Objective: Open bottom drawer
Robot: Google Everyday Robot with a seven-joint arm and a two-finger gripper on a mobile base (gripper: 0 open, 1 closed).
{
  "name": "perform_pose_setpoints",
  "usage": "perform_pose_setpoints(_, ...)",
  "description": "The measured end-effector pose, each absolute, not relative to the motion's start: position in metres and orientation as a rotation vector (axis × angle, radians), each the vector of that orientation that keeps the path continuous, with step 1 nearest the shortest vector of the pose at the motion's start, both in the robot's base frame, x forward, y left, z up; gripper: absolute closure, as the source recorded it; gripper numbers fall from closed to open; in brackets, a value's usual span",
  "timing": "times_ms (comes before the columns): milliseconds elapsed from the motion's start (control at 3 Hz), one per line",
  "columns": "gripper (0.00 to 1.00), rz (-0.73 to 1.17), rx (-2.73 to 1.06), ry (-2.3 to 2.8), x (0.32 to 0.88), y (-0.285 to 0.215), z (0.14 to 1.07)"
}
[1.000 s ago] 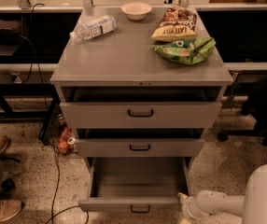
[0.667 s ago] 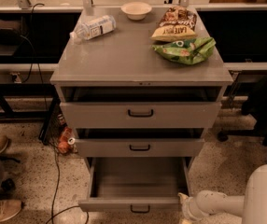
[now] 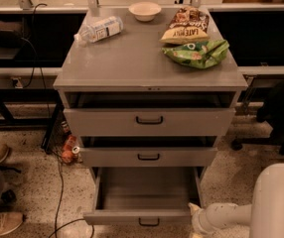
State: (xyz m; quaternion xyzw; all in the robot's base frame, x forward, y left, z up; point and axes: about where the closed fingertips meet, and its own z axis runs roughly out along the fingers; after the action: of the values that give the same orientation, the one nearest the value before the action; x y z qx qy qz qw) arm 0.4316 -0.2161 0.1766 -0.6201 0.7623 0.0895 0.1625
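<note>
The bottom drawer [image 3: 147,215] of the grey metal cabinet [image 3: 149,63] stands pulled far out, its empty inside showing and its small black loop handle [image 3: 148,222] at the front centre near the lower edge of the view. The middle drawer [image 3: 148,156] and the top drawer [image 3: 149,121] each stand out a little. My gripper [image 3: 195,222] is at the right front corner of the bottom drawer, at the end of my white arm [image 3: 231,214], mostly cut off by the lower edge of the view.
On the cabinet top lie a water bottle [image 3: 99,29], a small bowl [image 3: 145,10], a chip bag [image 3: 185,28] and a green snack bag [image 3: 197,52]. A person's shoes [image 3: 3,222] are at the left. Cables [image 3: 58,192] and cans [image 3: 69,148] lie on the floor left of the cabinet.
</note>
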Motion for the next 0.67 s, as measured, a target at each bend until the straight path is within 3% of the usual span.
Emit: perform_pose_setpoints(667, 0.00, 0.241, -1.788, 2.160, 0.4340, -0.2126, 0.1807)
